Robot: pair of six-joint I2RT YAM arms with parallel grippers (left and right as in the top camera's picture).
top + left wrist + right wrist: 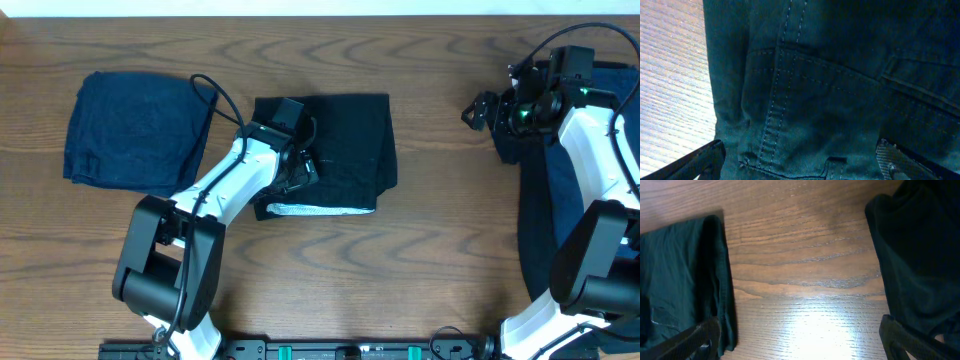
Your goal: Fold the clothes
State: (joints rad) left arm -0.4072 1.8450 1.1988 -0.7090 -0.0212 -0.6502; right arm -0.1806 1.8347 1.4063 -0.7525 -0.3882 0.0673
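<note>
Brown wood-grain counter. At centre the black garment lies folded, with its pale grey hem along the near edge. The left wrist view shows double-stitched seams on the fabric. The left gripper sits over the garment's left part, fingers spread wide with nothing between them and cloth close below. A folded navy garment lies flat at far left, apart from the black one. A dark pile of clothes sits at the right edge, partly under the right arm. The right gripper is over bare counter between the black garment and the pile, fingers released, holding nothing.
</note>
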